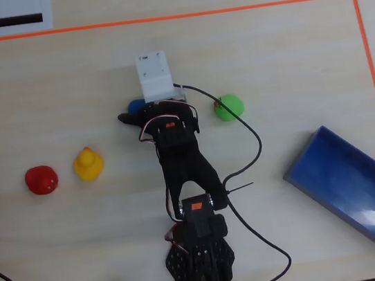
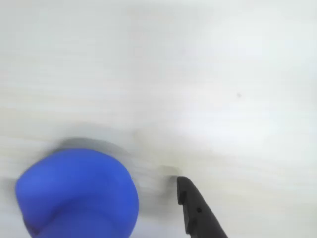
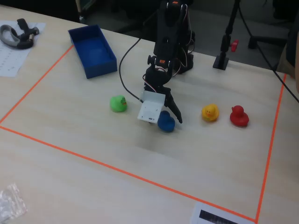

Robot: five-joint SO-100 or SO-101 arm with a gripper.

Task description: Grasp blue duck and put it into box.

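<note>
While my arm leans out over the pale wooden table (image 1: 62, 95), my pincer (image 3: 164, 116) hangs low over the blue duck (image 3: 166, 122), its black fingers spread apart with the toy between them. In the fixed view one dark finger (image 3: 175, 111) slants down just to the right of the duck, and the white camera block (image 3: 151, 109) on my wrist sits tight against the duck's left.

From overhead only a sliver of the blue duck (image 1: 136, 106) shows, peeking out at the left of the white block (image 1: 156, 75), above my black wrist. In the wrist view the blue duck (image 2: 79, 196) fills the lower left as a blurred rounded mass, with one black fingertip (image 2: 190, 198) just to its right and not clearly touching it. The duck stands on the table; I cannot tell which way its beak points or how its long axis runs, since it is half hidden and out of focus.

The green duck (image 1: 228, 107) sits near, to the right in the overhead view; the yellow duck (image 1: 88, 164) and red duck (image 1: 41, 180) lie well apart to the left. The blue box (image 1: 352, 191) lies far off at lower right, set at a slant, its right end poking out past the orange tape border (image 1: 156, 19).
</note>
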